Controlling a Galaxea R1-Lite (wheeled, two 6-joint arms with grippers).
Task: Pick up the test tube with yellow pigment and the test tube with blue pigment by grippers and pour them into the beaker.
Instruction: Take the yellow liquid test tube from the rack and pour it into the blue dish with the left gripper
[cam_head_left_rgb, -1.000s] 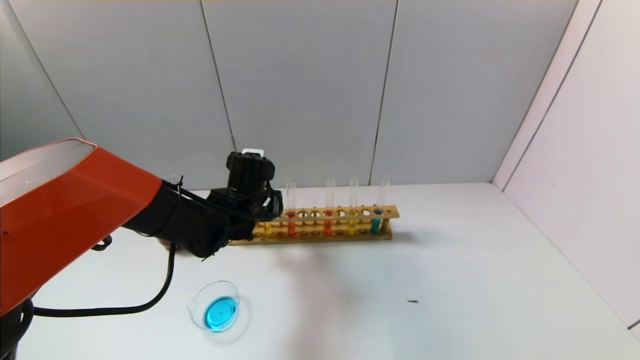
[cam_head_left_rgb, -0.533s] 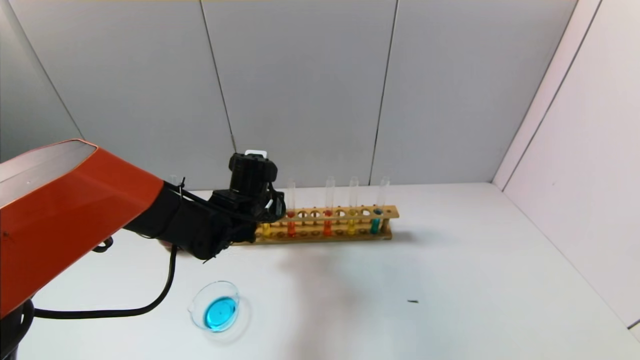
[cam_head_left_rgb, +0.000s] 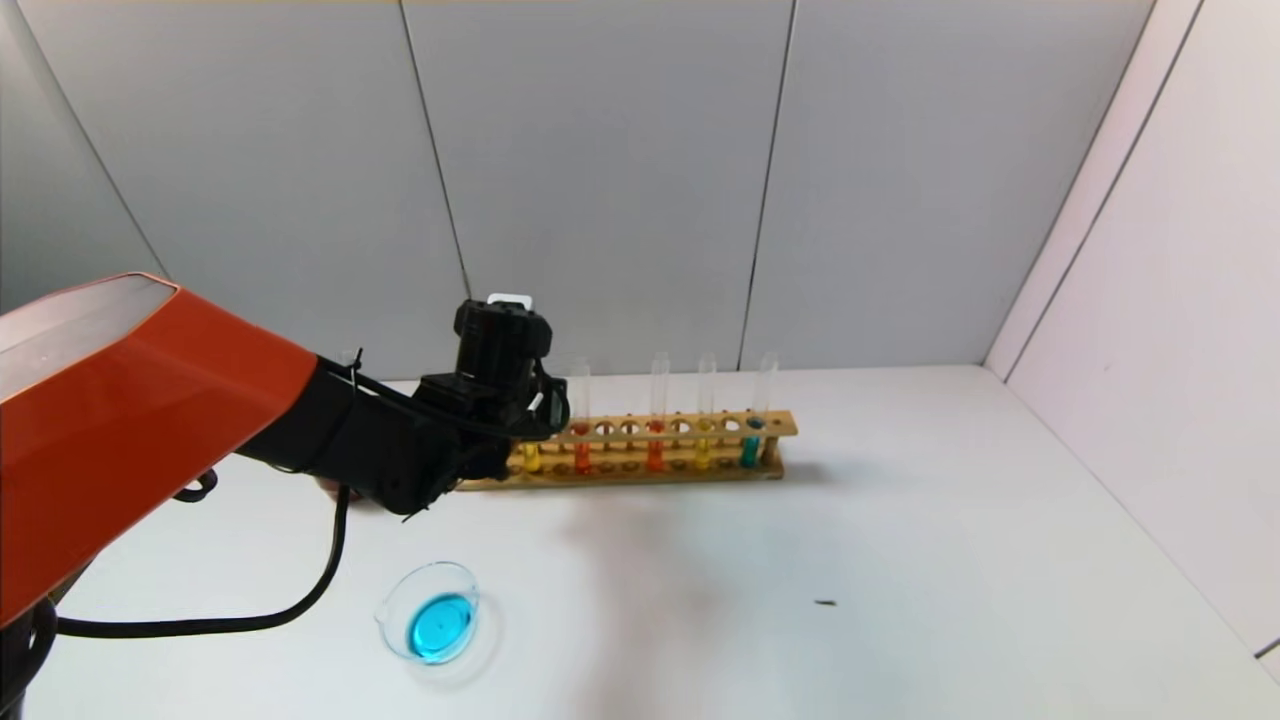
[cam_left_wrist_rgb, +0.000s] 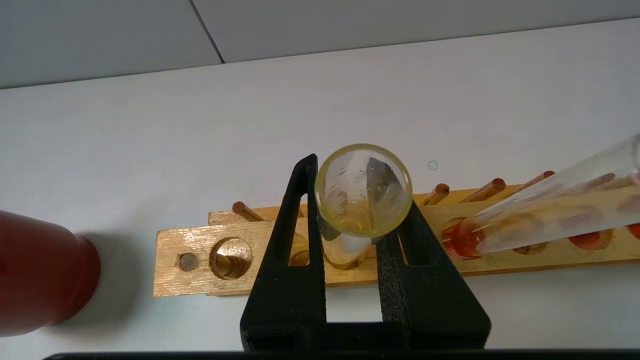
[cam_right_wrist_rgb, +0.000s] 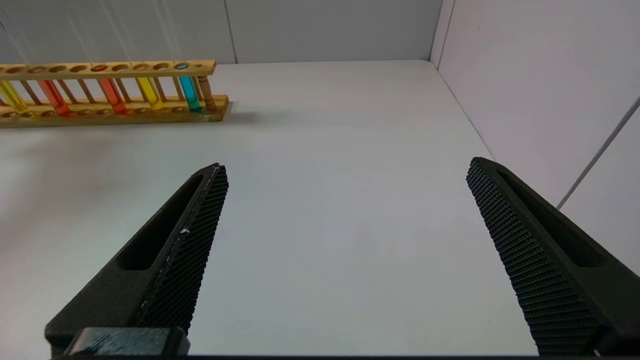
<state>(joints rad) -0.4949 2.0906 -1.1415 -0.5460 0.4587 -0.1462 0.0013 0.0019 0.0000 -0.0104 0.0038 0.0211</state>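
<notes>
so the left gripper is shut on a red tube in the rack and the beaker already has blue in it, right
Not the red one. In the left wrist view the left gripper is shut on the yellow tube, which still stands in the rack; the red tube sits in the next filled hole, untouched. The rest holds: the head view shows blue liquid in the beaker.
</notes>
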